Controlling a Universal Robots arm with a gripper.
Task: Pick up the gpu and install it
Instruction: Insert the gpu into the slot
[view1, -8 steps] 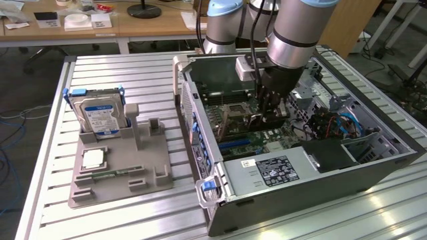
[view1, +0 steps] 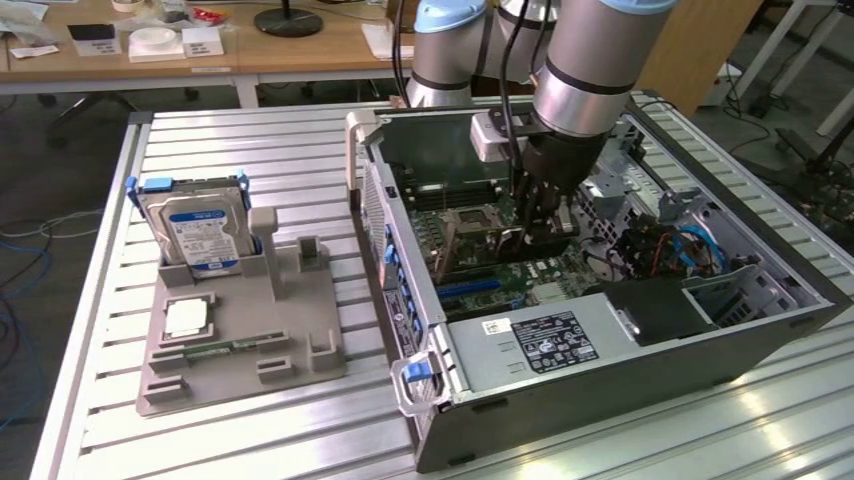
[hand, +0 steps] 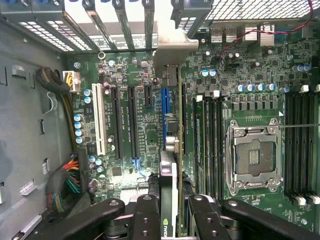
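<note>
My gripper (view1: 541, 228) reaches down inside the open computer case (view1: 441, 300), over the green motherboard (view1: 467, 265). It is shut on the gpu (hand: 171, 165), which the wrist view catches edge-on between the two black fingers (hand: 147, 212). The thin card runs away from the fingers along the blue slot (hand: 165, 102), and its silvery bracket (hand: 172, 50) sits at the case's rear slot openings. Whether the card's edge is fully down in the slot I cannot tell. A dark face with a green logo (hand: 166, 231) shows right at the fingers.
A blue-labelled hard drive (view1: 200, 235) stands in a grey fixture (view1: 240, 350) at the exterior view's left, with a slim green memory stick (view1: 220, 349) lying in it. Around the card are the CPU socket (hand: 255, 157), memory slots (hand: 210, 140), a power supply (view1: 561, 340) and cables (view1: 681, 245).
</note>
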